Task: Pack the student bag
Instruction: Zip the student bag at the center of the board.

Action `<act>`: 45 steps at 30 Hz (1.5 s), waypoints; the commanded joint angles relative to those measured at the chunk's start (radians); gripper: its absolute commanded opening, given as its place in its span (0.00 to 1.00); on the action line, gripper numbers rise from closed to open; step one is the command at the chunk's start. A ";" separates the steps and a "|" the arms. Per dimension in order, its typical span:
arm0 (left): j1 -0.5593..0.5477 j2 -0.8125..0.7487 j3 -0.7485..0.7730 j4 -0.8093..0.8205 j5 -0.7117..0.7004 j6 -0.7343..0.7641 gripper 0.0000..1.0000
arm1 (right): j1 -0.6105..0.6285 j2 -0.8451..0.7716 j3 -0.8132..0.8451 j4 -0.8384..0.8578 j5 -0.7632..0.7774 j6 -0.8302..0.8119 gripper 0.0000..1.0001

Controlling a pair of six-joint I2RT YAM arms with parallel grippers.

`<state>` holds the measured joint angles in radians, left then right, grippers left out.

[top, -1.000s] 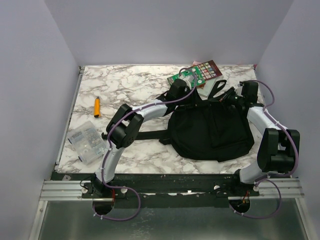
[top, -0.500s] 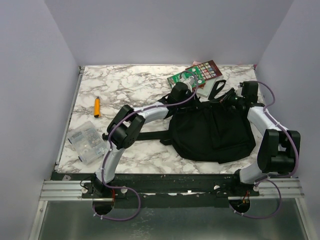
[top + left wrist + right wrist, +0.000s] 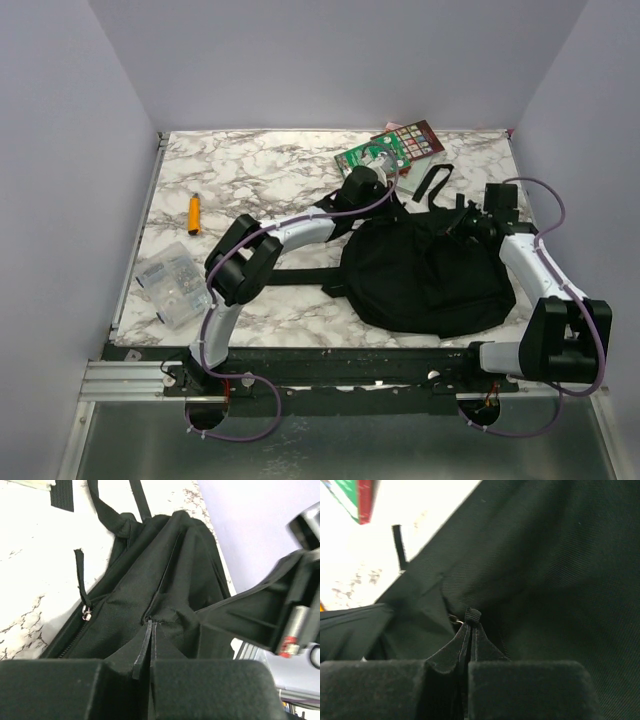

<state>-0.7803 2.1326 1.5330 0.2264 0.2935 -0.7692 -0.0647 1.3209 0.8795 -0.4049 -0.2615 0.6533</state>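
The student bag (image 3: 425, 280), a big black fabric backpack, lies on the right half of the marble table. My left gripper (image 3: 388, 200) sits at its far left corner. In the left wrist view it (image 3: 151, 630) is shut on a pinched fold of the bag's black fabric (image 3: 165, 570). A silver zipper slider (image 3: 86, 613) with a black tab lies just left of that fold. My right gripper (image 3: 462, 222) rests on the bag's far right edge. In the right wrist view it (image 3: 471, 625) is shut on a small black zipper pull tab (image 3: 473, 614) beside a metal ring.
A green-covered book (image 3: 395, 150) lies just behind the bag, next to a loose black strap loop (image 3: 430, 183). A long strap (image 3: 295, 272) trails left from the bag. An orange marker (image 3: 194, 212) and a clear plastic box (image 3: 175, 284) sit at the left.
My left gripper has closed onto the bag's fabric. The right arm has drawn back towards the near edge with the pull tab, and the bag's far edge has shifted with it.
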 commanded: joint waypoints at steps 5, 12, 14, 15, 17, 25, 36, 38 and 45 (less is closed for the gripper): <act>-0.006 -0.036 0.085 -0.111 0.140 0.112 0.58 | 0.000 -0.010 -0.030 -0.075 -0.012 -0.035 0.01; -0.037 -0.004 0.129 -0.190 0.190 0.281 0.92 | -0.001 -0.045 0.037 -0.099 -0.060 -0.001 0.01; -0.042 0.000 0.124 -0.191 0.217 0.305 0.92 | -0.001 -0.057 0.055 -0.109 -0.048 0.002 0.00; -0.041 0.007 0.125 -0.192 0.233 0.307 0.92 | -0.001 -0.062 0.061 -0.110 -0.041 0.004 0.01; -0.042 0.023 0.140 -0.213 0.258 0.320 0.87 | -0.001 -0.067 0.073 -0.117 -0.029 0.002 0.01; -0.054 0.056 0.138 -0.280 0.167 0.319 0.67 | 0.000 -0.067 0.076 -0.118 -0.049 0.003 0.01; -0.115 0.154 0.254 -0.301 0.056 0.189 0.63 | -0.001 -0.087 0.041 -0.104 -0.075 0.020 0.01; -0.114 0.166 0.276 -0.288 0.067 0.138 0.54 | 0.000 -0.090 0.032 -0.100 -0.076 0.021 0.01; -0.114 0.166 0.314 -0.253 -0.002 0.087 0.01 | 0.000 -0.100 0.012 -0.108 -0.065 0.013 0.01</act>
<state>-0.8856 2.2986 1.8015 -0.0589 0.3656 -0.6380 -0.0673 1.2552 0.9043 -0.5152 -0.2939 0.6571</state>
